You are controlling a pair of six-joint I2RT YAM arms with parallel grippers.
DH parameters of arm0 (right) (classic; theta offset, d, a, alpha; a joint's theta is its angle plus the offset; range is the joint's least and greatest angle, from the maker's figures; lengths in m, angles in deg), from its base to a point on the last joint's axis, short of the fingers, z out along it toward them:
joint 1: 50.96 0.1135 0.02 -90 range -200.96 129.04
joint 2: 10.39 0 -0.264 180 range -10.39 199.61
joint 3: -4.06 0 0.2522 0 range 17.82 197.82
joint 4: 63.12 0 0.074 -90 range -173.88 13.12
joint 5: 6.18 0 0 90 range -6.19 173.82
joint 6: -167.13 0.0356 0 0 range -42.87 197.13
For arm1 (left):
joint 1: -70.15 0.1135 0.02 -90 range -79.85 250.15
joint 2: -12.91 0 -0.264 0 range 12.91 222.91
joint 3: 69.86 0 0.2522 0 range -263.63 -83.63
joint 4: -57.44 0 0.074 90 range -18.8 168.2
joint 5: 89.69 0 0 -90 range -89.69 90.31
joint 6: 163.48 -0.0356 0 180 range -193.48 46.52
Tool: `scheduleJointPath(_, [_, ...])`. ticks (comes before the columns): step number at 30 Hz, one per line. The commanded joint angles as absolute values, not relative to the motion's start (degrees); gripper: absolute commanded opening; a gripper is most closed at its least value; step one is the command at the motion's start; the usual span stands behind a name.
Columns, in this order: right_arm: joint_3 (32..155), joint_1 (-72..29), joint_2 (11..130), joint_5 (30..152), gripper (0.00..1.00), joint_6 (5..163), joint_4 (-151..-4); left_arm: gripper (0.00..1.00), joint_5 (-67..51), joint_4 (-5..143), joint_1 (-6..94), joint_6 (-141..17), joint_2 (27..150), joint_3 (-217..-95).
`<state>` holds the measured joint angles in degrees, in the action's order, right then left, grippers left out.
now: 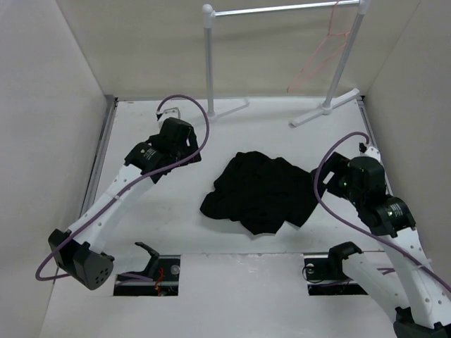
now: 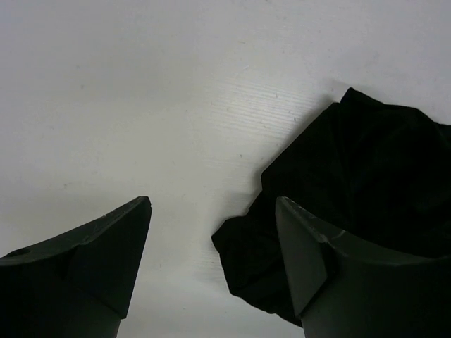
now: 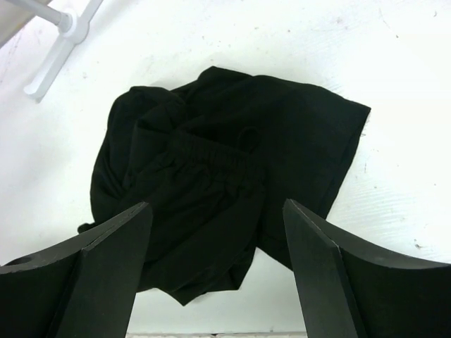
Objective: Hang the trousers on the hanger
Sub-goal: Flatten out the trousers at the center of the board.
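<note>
The black trousers lie crumpled in a heap at the middle of the white table. The thin pink-orange hanger hangs from the rail at the back right. My left gripper hovers to the left of the heap, open, with nothing between its fingers; in its wrist view the trousers lie to the right under the left gripper. To the right of the heap my right gripper is open and holds nothing. Its wrist view shows the trousers, elastic waistband up, beyond the right gripper.
A grey metal rail rack with white joints and white feet stands at the back; one foot shows in the right wrist view. White walls close the table on left, right and back. Two dark openings sit at the near edge.
</note>
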<state>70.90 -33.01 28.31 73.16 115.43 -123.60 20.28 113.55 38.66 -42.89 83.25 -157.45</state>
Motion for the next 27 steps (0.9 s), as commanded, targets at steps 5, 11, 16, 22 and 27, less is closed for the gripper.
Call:
scheduleJointPath(5, [72.93,-33.78,28.90,73.62,0.60,112.72,-124.61,0.70,16.84,113.56,39.34,-41.14,78.83,-152.89])
scheduleJointPath(11, [74.16,-32.29,33.46,74.76,0.04,112.37,-125.40,0.29,13.24,110.66,39.78,-41.05,75.93,-147.18])
scheduleJointPath(16, [72.84,-25.01,39.61,75.03,0.43,113.07,-121.01,0.36,10.43,109.43,40.57,-39.65,76.36,-142.09])
scheduleJointPath(22, [71.44,-21.48,50.15,76.52,0.83,111.93,-112.06,0.79,0.33,102.24,41.02,-35.53,81.63,-134.70])
scheduleJointPath(27, [70.56,-23.75,58.41,78.89,0.83,110.00,-103.09,0.80,-5.48,92.22,40.40,-32.09,88.04,-131.53])
